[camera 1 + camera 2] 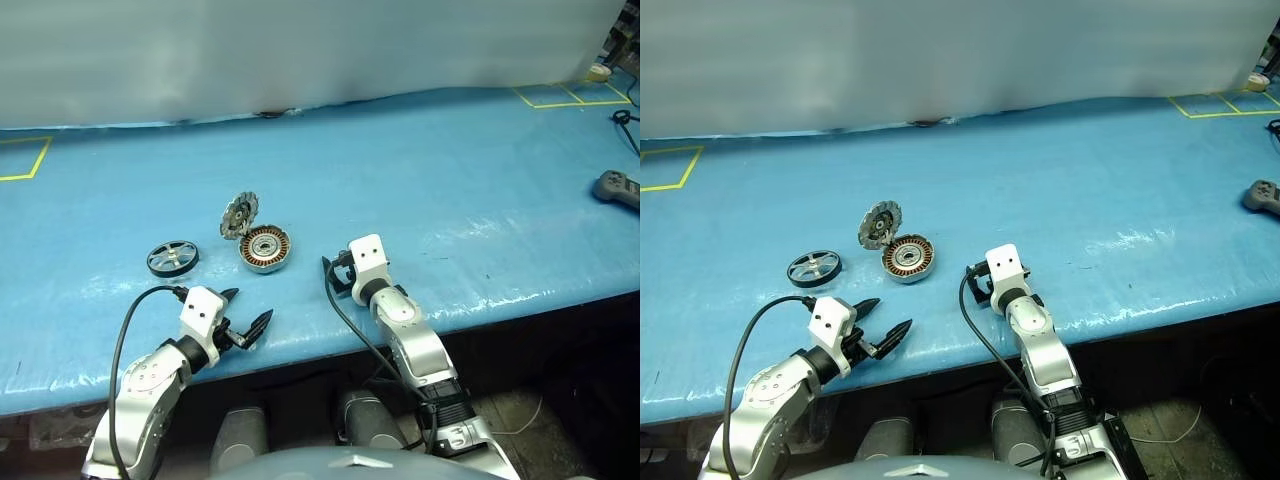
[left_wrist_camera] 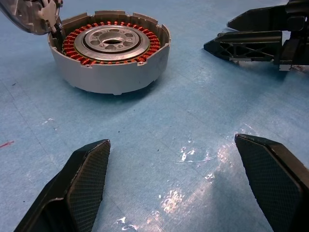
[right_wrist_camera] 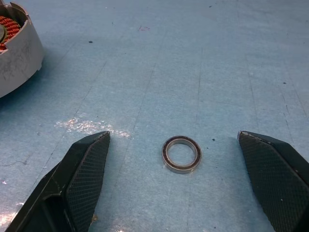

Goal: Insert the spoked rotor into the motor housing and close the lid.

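Observation:
The spoked rotor (image 1: 172,257) lies flat on the blue table, left of the motor housing (image 1: 265,248). The housing (image 2: 110,58) shows its copper windings and silver centre. Its lid (image 1: 239,215) stands tilted up from the hinge at the far-left rim. My left gripper (image 1: 250,305) is open just above the table near the front edge, pointing at the housing with nothing between its fingers (image 2: 89,166). My right gripper (image 1: 335,268) is open to the right of the housing, low over the table. The right gripper (image 2: 256,41) also appears in the left wrist view.
A small metal ring (image 3: 181,154) lies on the table between the right gripper's fingers (image 3: 89,164), touching neither. A grey controller (image 1: 615,187) sits at the far right. Yellow tape marks (image 1: 560,97) lie at the back corners. The table's front edge (image 1: 300,360) runs just under both grippers.

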